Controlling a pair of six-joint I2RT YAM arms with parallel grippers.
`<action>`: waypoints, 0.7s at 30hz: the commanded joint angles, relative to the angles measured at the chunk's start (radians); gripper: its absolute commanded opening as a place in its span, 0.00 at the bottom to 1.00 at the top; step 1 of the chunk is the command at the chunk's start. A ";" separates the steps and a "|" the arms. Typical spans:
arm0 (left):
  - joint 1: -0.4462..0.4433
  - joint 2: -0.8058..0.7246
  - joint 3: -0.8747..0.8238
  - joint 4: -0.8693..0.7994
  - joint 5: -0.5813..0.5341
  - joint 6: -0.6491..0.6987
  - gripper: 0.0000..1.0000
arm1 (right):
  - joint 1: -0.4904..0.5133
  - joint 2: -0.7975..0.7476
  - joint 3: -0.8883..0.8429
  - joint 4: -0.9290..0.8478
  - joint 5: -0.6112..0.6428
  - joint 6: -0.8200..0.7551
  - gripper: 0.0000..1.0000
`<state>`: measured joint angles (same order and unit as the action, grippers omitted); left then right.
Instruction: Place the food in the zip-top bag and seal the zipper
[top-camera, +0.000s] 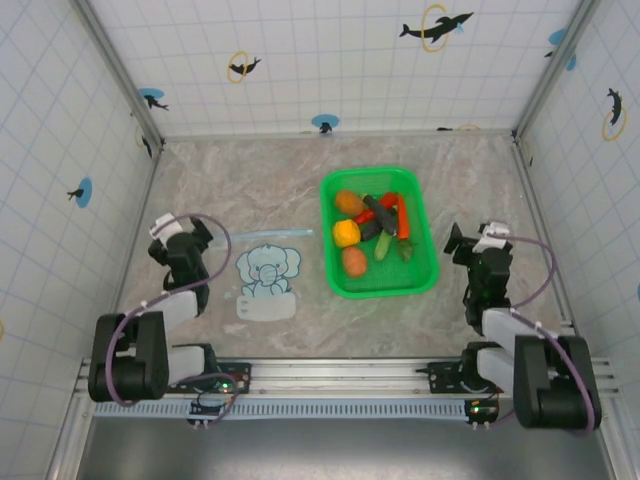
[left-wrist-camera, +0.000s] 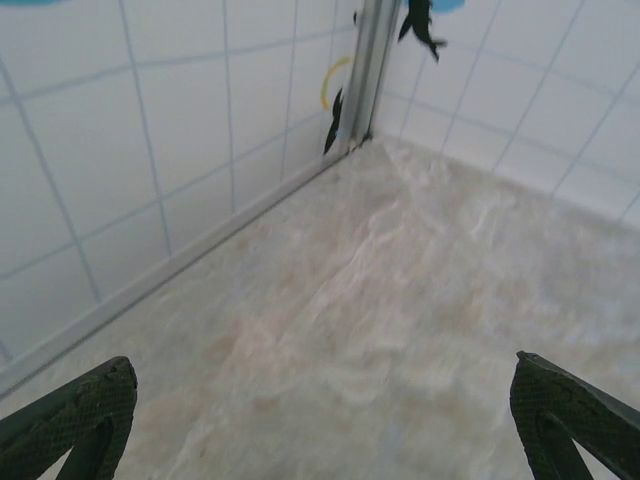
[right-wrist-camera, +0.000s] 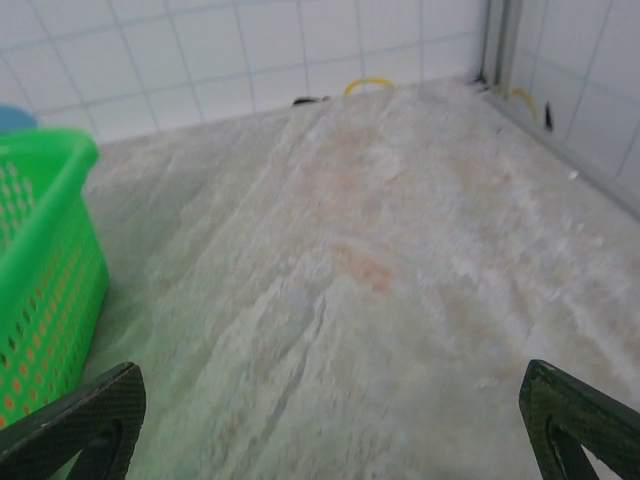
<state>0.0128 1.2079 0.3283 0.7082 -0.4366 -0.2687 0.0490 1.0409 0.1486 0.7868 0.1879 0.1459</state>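
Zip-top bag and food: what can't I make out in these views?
Zipper, top view: too small to tell whether open or sealed.
Zip-top bag, top view: clear plastic, its edges fade into the table.
Food, top view: pieces overlap in the green basket, hiding lower ones; count unsure.
Green basket, right wrist view: cut by the left edge; its wall hides the contents.

The marbled table (top-camera: 240, 190) carries two things — a clear bag (top-camera: 268, 275) and a green basket (top-camera: 385, 291). They lie apart.
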 joint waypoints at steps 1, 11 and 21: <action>-0.022 -0.108 0.104 -0.281 0.045 -0.146 0.98 | 0.113 -0.107 0.121 -0.208 0.137 -0.028 0.99; -0.324 -0.183 0.516 -1.056 0.111 -0.227 0.98 | 0.676 -0.119 0.666 -0.974 0.438 0.081 0.99; -0.285 -0.246 0.517 -1.212 0.280 -0.889 0.98 | 0.479 0.011 0.744 -1.244 0.022 0.351 0.99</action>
<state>-0.2745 0.9764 0.8448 -0.4084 -0.2184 -0.8986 0.5056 0.9794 0.8295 -0.2562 0.2592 0.4065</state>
